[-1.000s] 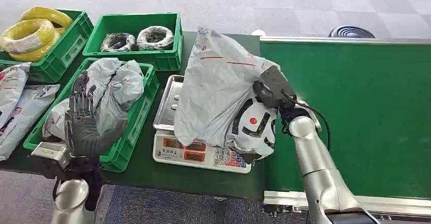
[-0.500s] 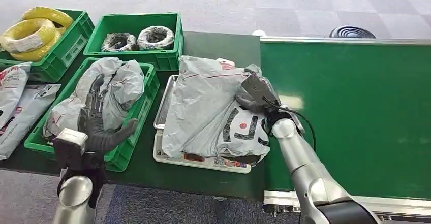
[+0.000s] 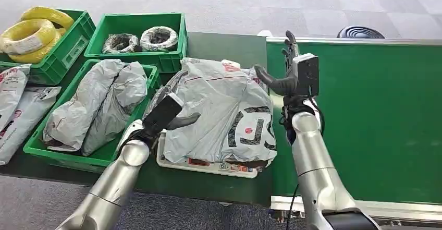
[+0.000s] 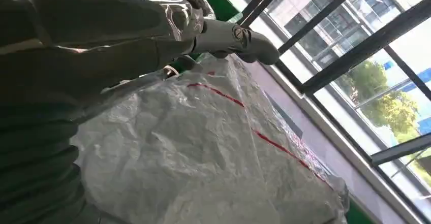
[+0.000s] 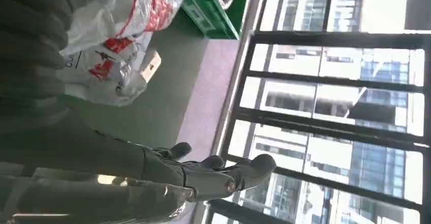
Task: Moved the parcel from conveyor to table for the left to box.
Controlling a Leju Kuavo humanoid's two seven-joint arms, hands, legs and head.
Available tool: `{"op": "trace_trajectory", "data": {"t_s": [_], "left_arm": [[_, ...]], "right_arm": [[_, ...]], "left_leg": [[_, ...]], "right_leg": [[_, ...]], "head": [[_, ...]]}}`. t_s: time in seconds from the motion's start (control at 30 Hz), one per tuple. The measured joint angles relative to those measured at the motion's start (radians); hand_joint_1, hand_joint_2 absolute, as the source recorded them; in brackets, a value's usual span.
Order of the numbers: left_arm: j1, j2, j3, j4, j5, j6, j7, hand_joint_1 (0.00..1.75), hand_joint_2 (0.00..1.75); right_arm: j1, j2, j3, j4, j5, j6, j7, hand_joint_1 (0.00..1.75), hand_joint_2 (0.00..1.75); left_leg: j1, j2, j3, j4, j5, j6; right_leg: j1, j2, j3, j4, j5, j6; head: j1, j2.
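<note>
The grey plastic parcel (image 3: 219, 118) with black and red print lies flat on the weighing scale (image 3: 208, 163) on the table, beside the conveyor. My left hand (image 3: 166, 112) is at the parcel's left edge, thumb stretched onto the bag and fingers spread; I cannot see it gripping. In the left wrist view its fingers (image 4: 234, 35) reach out just over the crinkled parcel (image 4: 213, 158). My right hand (image 3: 289, 73) is raised off the parcel's right edge, over the conveyor's border, fingers apart and holding nothing. In the right wrist view its fingers (image 5: 218, 173) are spread in the air.
A green crate (image 3: 136, 136) with grey parcels sits left of the scale. Behind it are a crate of black coils (image 3: 138, 39) and a crate of yellow coils (image 3: 41, 32). More parcels (image 3: 15, 105) lie far left. The green conveyor belt (image 3: 365, 120) spans the right.
My right hand has let go of the parcel and lifted nearly straight up. The parcel has settled flat on the scale. My left arm has swung from the crate to the parcel's left edge.
</note>
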Motion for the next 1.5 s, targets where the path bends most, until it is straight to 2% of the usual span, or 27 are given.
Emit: {"op": "trace_trajectory", "data": {"t_s": [0.17,0.37,0.4,0.43,0.47,0.5,0.77,1.0,1.17,1.3,1.5], "left_arm": [[-0.078,-0.031,-0.043,0.113,-0.007,0.008,0.005,0.0,1.75],[-0.201,-0.1,-0.1,0.327,-0.109,0.063,0.076,0.0,1.75],[-0.222,-0.113,-0.113,0.366,-0.134,0.061,0.102,0.44,1.75],[-0.241,-0.122,-0.131,0.409,-0.163,0.055,0.13,1.34,1.75],[-0.253,-0.131,-0.149,0.446,-0.186,0.049,0.147,1.66,1.75],[-0.264,-0.141,-0.165,0.475,-0.207,0.042,0.161,1.75,1.75],[-0.295,-0.204,-0.311,0.632,-0.36,0.057,0.266,1.75,1.75],[-0.321,-0.212,-0.327,0.674,-0.337,0.096,0.255,1.75,1.75],[-0.328,-0.2,-0.273,0.67,-0.267,0.161,0.17,1.75,1.75],[-0.337,-0.158,-0.177,0.595,-0.197,0.239,0.081,1.75,1.75],[-0.343,-0.068,-0.037,0.29,-0.166,0.319,0.059,1.75,1.75]], "right_arm": [[0.071,-0.022,-0.027,-0.126,-0.04,-0.045,-0.008,0.0,1.75],[0.245,-0.068,-0.085,-0.361,-0.111,-0.093,-0.067,0.0,1.75],[0.27,-0.076,-0.09,-0.396,-0.121,-0.093,-0.071,0.0,1.75],[0.289,-0.084,-0.093,-0.432,-0.129,-0.093,-0.071,0.0,1.75],[0.302,-0.092,-0.097,-0.46,-0.134,-0.092,-0.071,0.0,1.75],[0.312,-0.097,-0.099,-0.483,-0.137,-0.092,-0.066,0.0,1.75],[0.397,-0.1,-0.104,-0.634,-0.125,-0.132,-0.056,0.0,1.75],[0.452,-0.088,-0.118,-0.7,-0.106,-0.135,-0.045,0.0,1.75],[0.494,-0.079,-0.132,-0.731,-0.1,-0.135,-0.044,0.0,1.75],[0.527,-0.079,-0.14,-0.74,-0.106,-0.132,-0.05,0.0,1.75],[0.563,-0.074,-0.162,-0.74,-0.134,-0.137,-0.071,0.0,1.75]], "left_leg": [[0.0,0.0,-0.001,0.0,0.0,0.0],[0.0,-0.004,-0.002,0.0,0.0,0.0],[0.0,-0.004,-0.002,0.0,0.0,0.0],[-0.001,-0.003,-0.002,0.0,0.0,0.001],[-0.001,-0.002,-0.002,0.0,0.0,0.001],[-0.001,-0.001,-0.002,0.0,0.0,0.001],[-0.001,-0.003,-0.002,0.0,0.0,0.001],[-0.001,-0.003,-0.001,0.0,0.0,0.001],[-0.001,-0.003,-0.001,0.0,0.0,0.001],[0.0,-0.002,-0.002,0.0,0.0,0.001],[0.0,-0.001,-0.002,0.0,0.0,0.0]], "right_leg": [[0.0,-0.001,-0.001,0.0,0.0,0.0],[-0.001,-0.002,0.0,0.0,0.0,0.0],[-0.001,-0.002,0.0,0.0,0.0,0.0],[-0.001,-0.002,0.0,0.0,0.0,0.0],[-0.001,-0.001,0.0,0.0,0.0,0.0],[-0.001,-0.001,-0.001,0.0,0.0,0.0],[0.0,-0.001,0.0,0.0,0.0,0.0],[-0.001,-0.001,0.001,0.0,0.0,0.0],[-0.001,-0.001,0.001,0.0,0.0,0.0],[0.0,-0.001,0.0,0.0,0.0,0.0],[0.001,-0.001,0.0,0.001,0.0,0.0]], "head": [[0.0,0.0],[0.0,0.0],[0.0,0.0],[0.001,0.0],[0.0,0.0],[0.0,0.0],[0.0,0.0],[0.0,0.0],[0.0,0.0],[0.0,0.0],[0.0,0.0]]}}
